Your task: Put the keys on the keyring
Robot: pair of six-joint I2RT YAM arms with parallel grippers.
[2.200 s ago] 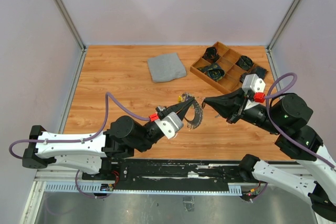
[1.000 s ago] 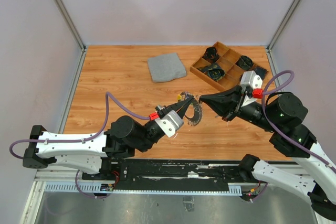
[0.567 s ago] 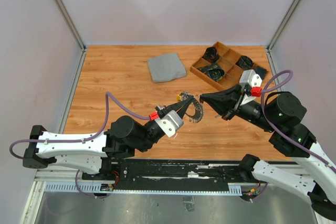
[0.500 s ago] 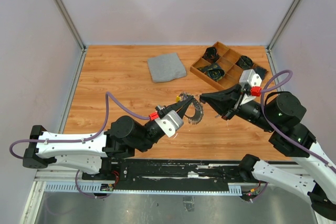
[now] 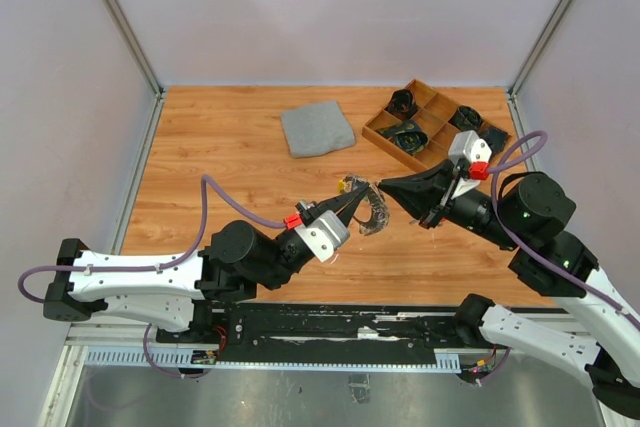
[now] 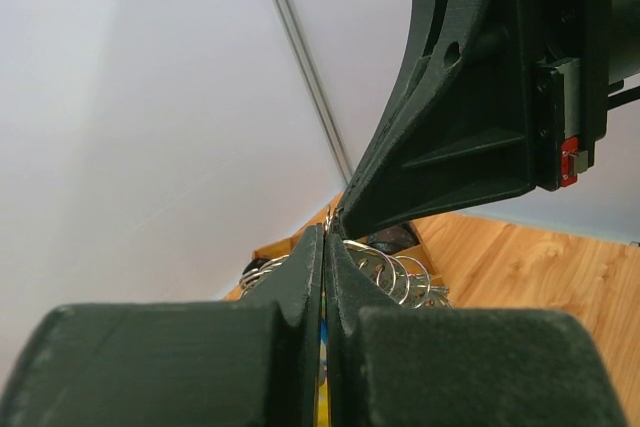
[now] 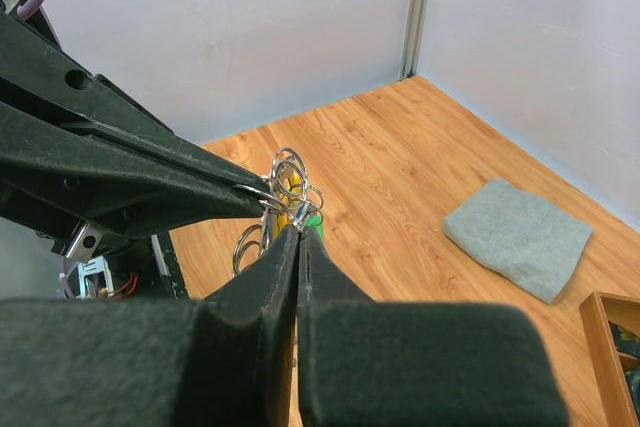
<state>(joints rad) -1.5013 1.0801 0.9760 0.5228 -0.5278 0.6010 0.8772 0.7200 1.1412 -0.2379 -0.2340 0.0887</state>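
Pinching the keyring (image 5: 374,214), left claw (image 5: 358,192) meets right claw (image 5: 386,185).

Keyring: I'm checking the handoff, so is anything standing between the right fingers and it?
Nothing visible does: the fingers of the right gripper, shut, touch the keyring, which the left gripper holds aloft.

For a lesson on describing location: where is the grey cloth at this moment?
In the top view, the cloth lies flat at far centre, just left of the wooden tray.

left tool (image 5: 350,194), right tool (image 5: 384,185) clamped (tips seemingly touching)
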